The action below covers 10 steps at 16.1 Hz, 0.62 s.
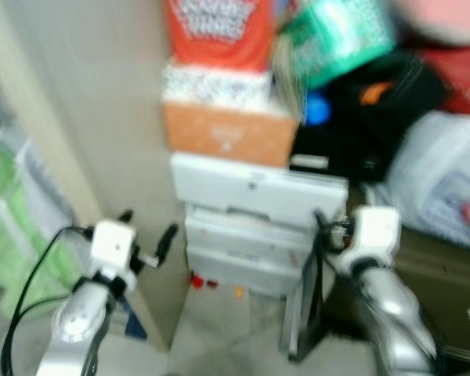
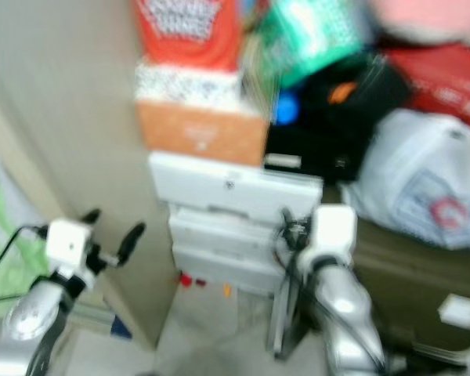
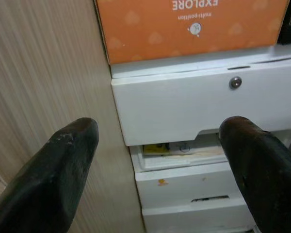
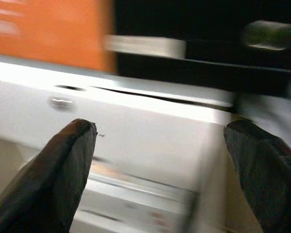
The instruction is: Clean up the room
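head views blurred, orange box (image 3: 191, 26) cropped

White plastic drawer unit (image 1: 251, 227); printed orange cardboard box (image 1: 227, 135); white speckled box (image 1: 215, 84); beige wood-grain panel (image 3: 43, 73)

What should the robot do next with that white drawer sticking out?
Probably ease the right pincer forward to push the top drawer shut. It juts out past the drawers below, and both pincers are open and empty, with the right one just short of its front corner.
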### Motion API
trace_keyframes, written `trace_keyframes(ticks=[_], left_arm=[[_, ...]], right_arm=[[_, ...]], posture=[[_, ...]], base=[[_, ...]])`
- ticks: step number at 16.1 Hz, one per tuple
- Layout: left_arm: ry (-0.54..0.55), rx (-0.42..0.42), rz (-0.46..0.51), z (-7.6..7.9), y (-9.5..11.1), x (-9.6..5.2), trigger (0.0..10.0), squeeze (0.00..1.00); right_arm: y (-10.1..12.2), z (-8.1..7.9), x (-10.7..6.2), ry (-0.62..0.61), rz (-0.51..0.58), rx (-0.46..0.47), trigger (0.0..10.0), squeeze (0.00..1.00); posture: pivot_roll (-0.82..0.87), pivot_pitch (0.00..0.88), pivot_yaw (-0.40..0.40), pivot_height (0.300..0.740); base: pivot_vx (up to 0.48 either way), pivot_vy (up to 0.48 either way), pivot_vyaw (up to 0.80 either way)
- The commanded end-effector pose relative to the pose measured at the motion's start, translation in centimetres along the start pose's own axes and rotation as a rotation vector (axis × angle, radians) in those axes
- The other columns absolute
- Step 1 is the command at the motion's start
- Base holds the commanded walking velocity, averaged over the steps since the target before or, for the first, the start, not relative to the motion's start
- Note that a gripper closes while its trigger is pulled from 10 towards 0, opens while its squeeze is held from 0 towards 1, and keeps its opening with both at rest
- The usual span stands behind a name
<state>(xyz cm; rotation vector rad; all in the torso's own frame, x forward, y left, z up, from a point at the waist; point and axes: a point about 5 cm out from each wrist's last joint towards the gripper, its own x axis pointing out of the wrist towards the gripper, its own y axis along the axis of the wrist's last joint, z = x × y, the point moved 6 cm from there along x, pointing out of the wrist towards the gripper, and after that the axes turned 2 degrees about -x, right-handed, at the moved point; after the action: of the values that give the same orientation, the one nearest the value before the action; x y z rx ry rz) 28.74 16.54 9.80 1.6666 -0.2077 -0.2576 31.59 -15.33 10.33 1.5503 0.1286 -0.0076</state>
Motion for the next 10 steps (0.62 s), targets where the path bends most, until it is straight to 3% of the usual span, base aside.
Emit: trace_keyframes(ticks=[1,6,8,10], left_arm=[[0.041,0.003,-0.028,-1.1,-0.5,-0.3,10.0,0.0],[0.041,0.01,-0.032,-1.1,-0.7,-0.4,10.0,0.0],[-0.021,0.021,-0.042,0.0,-0.8,-0.6,10.0,0.0],[-0.018,0.018,-0.053,0.0,-1.1,-1.0,10.0,0.0]], right_arm=[[-0.3,1.7,-0.4,-0.049,-0.013,-0.023,10.0,0.0],[-0.6,1.8,-0.5,-0.058,-0.021,-0.023,10.0,0.0],[-0.6,1.9,-0.5,-0.065,-0.023,-0.033,10.0,0.0],[-0.6,2.0,-0.5,-0.072,-0.024,-0.036,10.0,0.0]], posture=[[-0.06,0.0,-0.053,0.74],[-0.07,0.0,-0.053,0.74],[-0.06,0.0,-0.056,0.74],[-0.06,0.0,-0.055,0.74]], base=[[0.0,0.0,0.8],[0.0,0.0,0.8],[0.0,0.0,0.67],[0.0,0.0,0.54]])
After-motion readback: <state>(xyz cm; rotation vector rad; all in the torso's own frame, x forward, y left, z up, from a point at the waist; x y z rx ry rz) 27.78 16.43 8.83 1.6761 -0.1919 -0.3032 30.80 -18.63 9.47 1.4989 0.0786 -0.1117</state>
